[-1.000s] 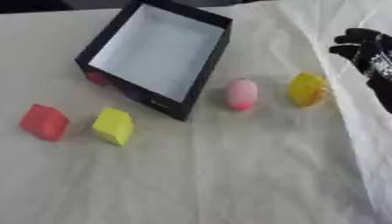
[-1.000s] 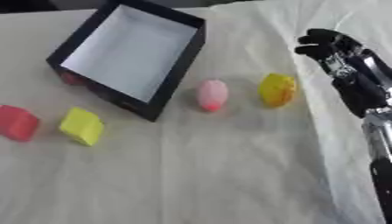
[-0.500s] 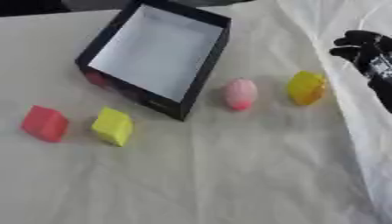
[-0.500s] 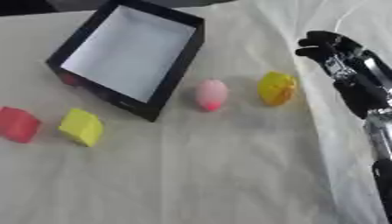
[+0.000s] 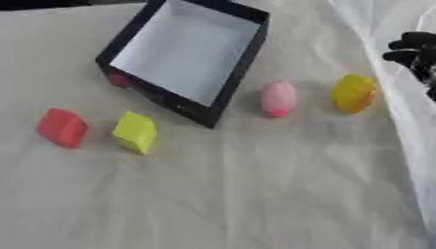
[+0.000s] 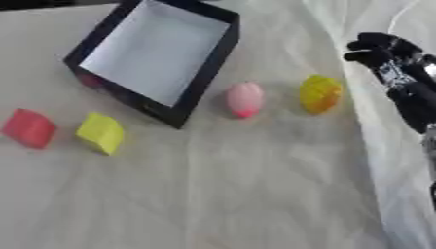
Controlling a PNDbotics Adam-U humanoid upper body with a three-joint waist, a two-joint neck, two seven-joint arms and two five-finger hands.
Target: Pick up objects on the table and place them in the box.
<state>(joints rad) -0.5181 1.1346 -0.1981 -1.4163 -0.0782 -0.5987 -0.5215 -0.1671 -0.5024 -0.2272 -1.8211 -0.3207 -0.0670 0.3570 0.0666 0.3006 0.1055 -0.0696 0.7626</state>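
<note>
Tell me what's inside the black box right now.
The black box shows only its bare white floor; none of the objects is in it. The strip under its near wall is hidden.

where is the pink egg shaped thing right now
The pink egg-shaped thing lies on the table right of centre, between the box and the yellow-orange object.

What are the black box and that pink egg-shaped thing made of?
The box looks like matte cardboard: thin, straight black walls and a flat white inside with no shine. The pink egg looks like smooth plastic or foam, two-toned and rounded; the pictures leave open which.
</note>
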